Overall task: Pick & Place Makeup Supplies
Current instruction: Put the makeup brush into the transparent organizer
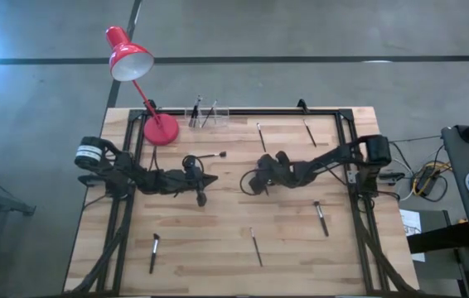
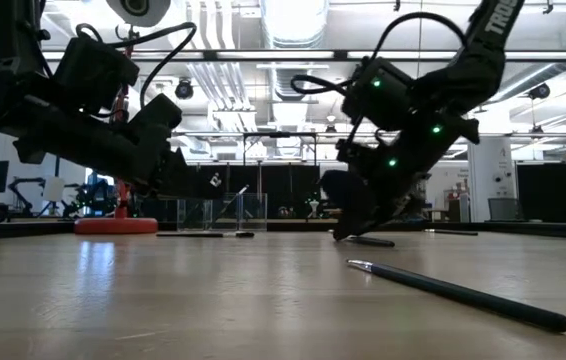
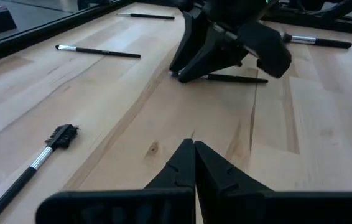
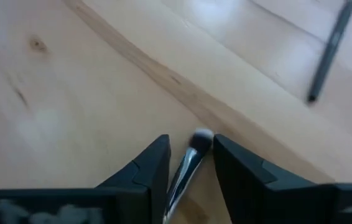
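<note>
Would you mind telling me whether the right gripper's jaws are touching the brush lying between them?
Cannot tell. In the right wrist view the right gripper straddles the silvery brush with open jaws, but any gap on either side is too slim to judge.

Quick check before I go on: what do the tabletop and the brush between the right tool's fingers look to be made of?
The pale planked tabletop looks like sealed wood: grain, knots and a soft sheen show. The slim brush between the fingers of the right tool shows a silvery, shiny stretch, probably a metal ferrule or handle; the view is too blurred for more.
</note>
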